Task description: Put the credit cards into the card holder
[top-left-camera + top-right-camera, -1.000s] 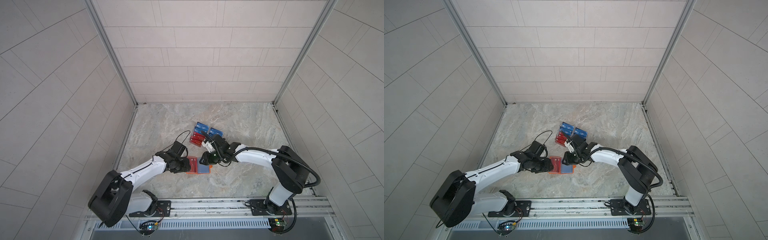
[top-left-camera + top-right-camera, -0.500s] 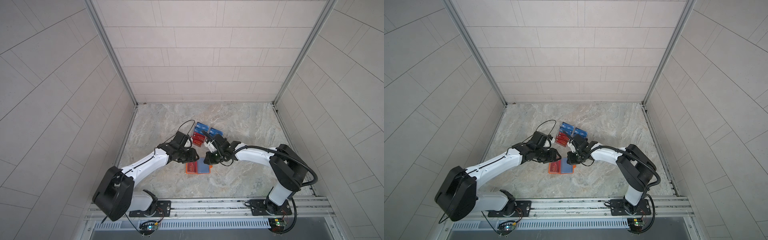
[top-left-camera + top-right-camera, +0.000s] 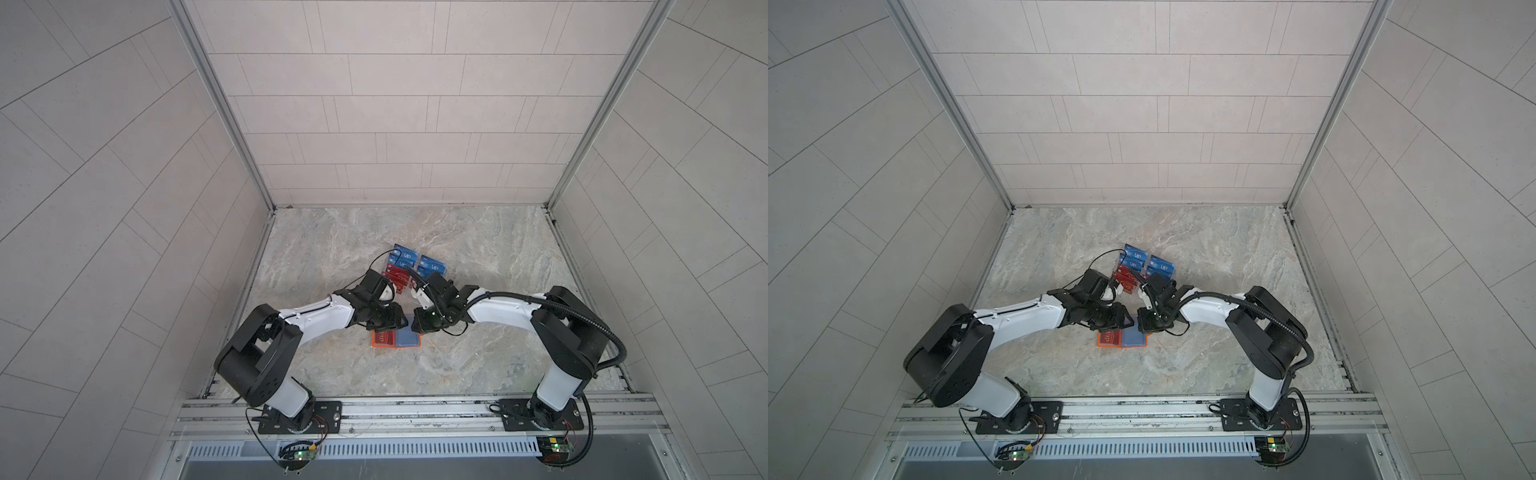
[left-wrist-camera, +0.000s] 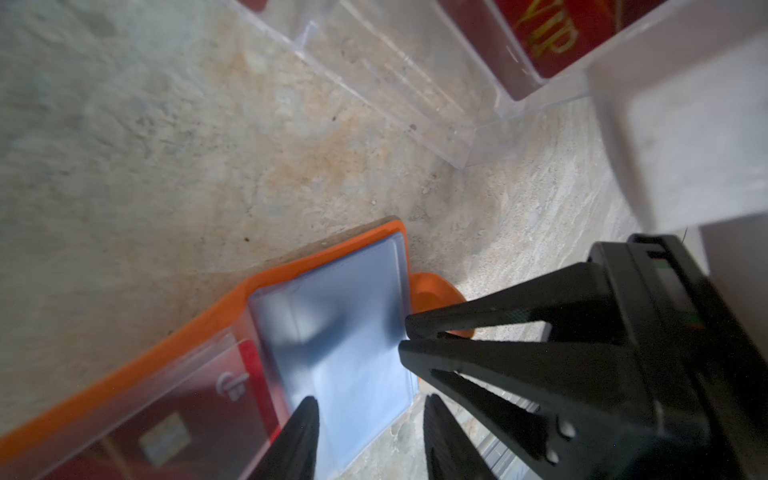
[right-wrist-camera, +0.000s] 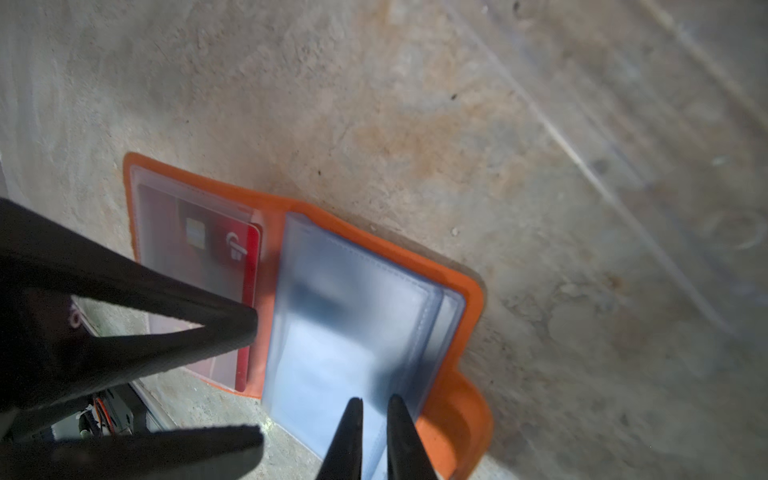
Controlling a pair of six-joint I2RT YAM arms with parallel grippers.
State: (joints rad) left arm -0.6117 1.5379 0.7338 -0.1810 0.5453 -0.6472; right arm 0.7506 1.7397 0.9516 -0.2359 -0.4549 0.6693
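Lying open on the marble tabletop [image 3: 478,257], the orange card holder [image 3: 395,338] looked light and floppy, its slick clear sleeves [image 5: 353,332] best taken by the free edge the right gripper [image 5: 374,401] pinched, the left gripper [image 4: 370,398] hanging spread.

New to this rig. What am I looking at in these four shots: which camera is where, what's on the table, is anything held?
Two white robot arms are bolted to a rail at the front edge of a marble table. Both top views look down from overhead and are nearly identical. The other two pictures come from a camera on each arm's wrist, looking along its fingers.

On the table lies an open orange card holder with one red card in it. Beyond it stand clear racks with more red cards and blue cards.

The left end effector is open and empty over the holder. The right end effector is nearly shut on the holder's blue-tinted sleeves, seemingly pinching them.
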